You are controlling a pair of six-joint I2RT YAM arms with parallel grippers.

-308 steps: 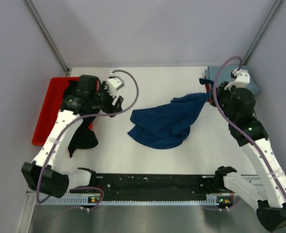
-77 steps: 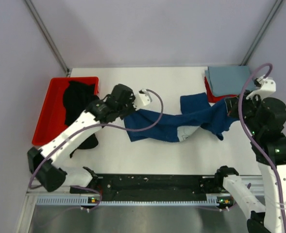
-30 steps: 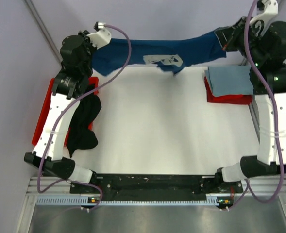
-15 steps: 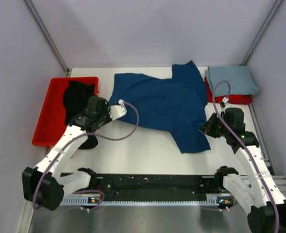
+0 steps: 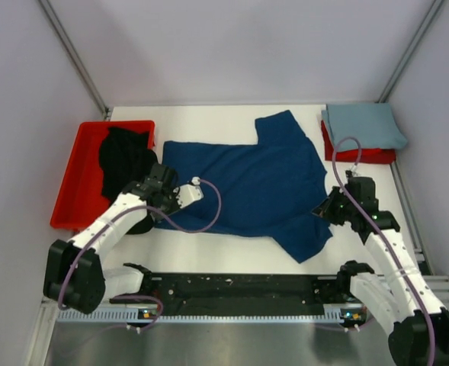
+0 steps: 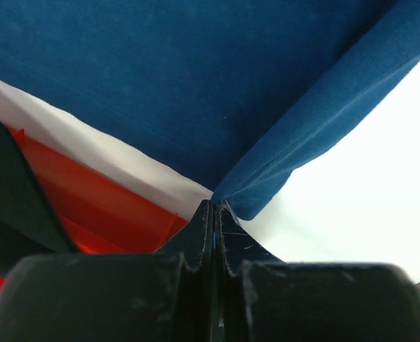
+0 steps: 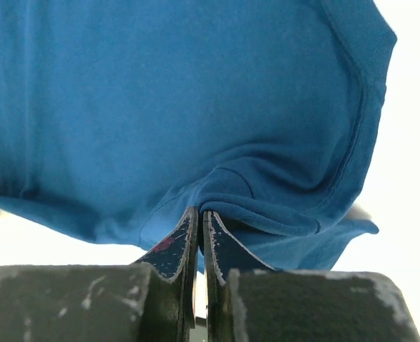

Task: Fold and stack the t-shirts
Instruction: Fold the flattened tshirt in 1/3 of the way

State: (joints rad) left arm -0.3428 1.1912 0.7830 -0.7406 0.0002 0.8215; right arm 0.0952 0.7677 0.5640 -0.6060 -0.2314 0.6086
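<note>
Navy t-shirt [image 5: 247,183] spread flat mid-table, pinched at both ends.
Black t-shirt [image 5: 121,156] heaped in red tray [image 5: 68,198] on the left. Left gripper [image 6: 215,208] is low by the tray, clamped on the navy shirt's left hem corner. That shirt's long axis runs left-right, sleeves at the right end. Right gripper [image 7: 199,214] is low and angled inward, nipping its right edge. Grey-blue t-shirt [image 5: 361,126] folded far right.

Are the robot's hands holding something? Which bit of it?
Yes. Both pinch the dark blue t-shirt, which lies on the table. The left gripper holds a corner at its left edge, and the right gripper holds its right edge.
</note>
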